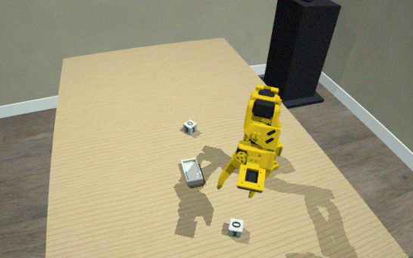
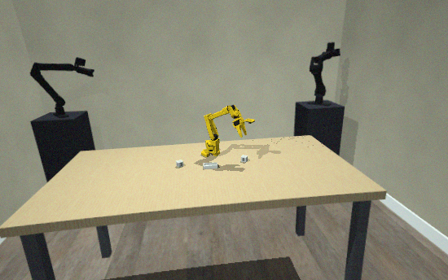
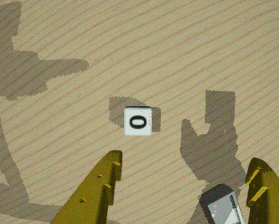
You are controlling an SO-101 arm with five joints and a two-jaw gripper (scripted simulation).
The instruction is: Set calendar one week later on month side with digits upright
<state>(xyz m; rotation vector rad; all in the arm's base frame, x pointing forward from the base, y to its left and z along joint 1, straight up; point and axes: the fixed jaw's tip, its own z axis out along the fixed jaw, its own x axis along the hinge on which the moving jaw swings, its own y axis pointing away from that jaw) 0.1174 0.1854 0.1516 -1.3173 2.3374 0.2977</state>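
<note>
The tray (image 1: 195,184) (image 2: 210,166) (image 3: 219,192) lies flat on the table, with no cube in it. One white cube (image 1: 190,127) (image 2: 179,164) stands on the table beyond the tray in the top view, with 0 on top and a 1 on one side. Another white cube (image 1: 236,227) (image 2: 243,159) (image 3: 138,121) stands on the near side, with 0 on top; the digit on its side looks like a 1. My gripper (image 1: 236,191) (image 2: 243,135) (image 3: 186,156) is open and empty, above the table between the tray and the near cube. The cubes' hidden faces cannot be read.
The wooden table (image 1: 101,112) (image 2: 138,183) carries the arm's base at its back edge in the exterior view. Two black pedestals (image 2: 66,142) (image 2: 318,122) with black arms stand behind the table. The arm's shadows fall around the tray and the near cube.
</note>
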